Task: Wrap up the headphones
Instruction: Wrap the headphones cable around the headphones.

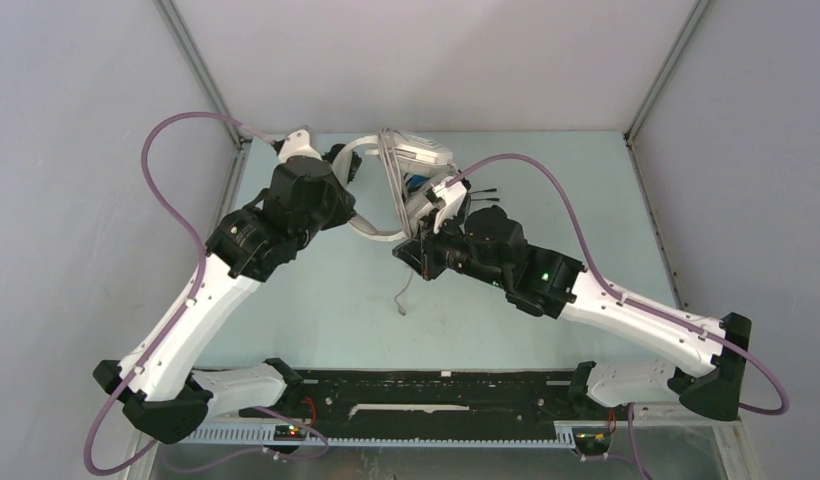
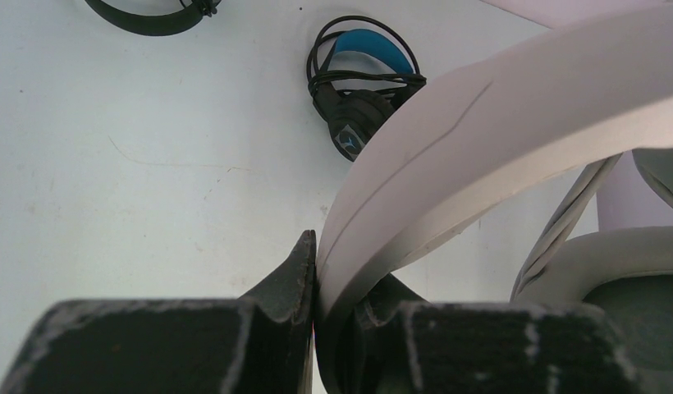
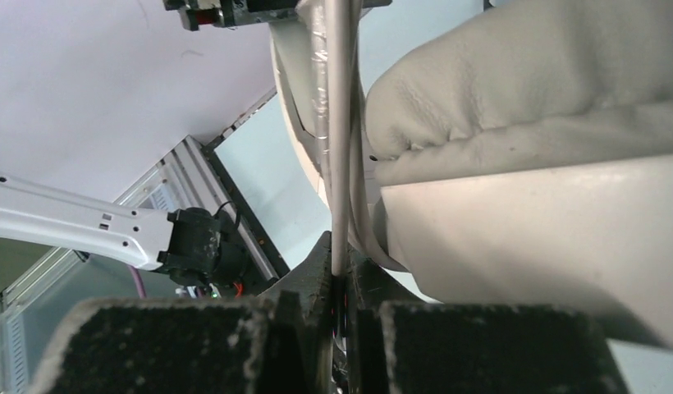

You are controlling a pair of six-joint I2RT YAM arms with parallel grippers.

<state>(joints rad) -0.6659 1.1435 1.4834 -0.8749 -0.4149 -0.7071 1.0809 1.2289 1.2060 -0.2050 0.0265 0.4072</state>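
Pale tabletop (image 1: 316,300): left claw (image 2: 329,283) clamps the white headphones' headband (image 2: 497,156), right claw (image 3: 340,279) pinches their cable (image 3: 340,148); blue-banded pair's (image 2: 362,49) logo (image 2: 347,141) unreadable.

Overhead view, two close wrist views

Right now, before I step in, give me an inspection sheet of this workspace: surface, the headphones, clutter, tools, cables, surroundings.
Surface: pale table, faint scuffs.
Job's things: white headphones held between both arms; blue-band pair, cord looped round it, and black pair lie on the table.
Clutter: nothing seen.
Tools: left tool shut on the white headband; right tool shut on the white cord.
Cables: white cord's tail trails loose below the right tool; purple arm hoses.
Surroundings: grey enclosure walls, metal frame posts.
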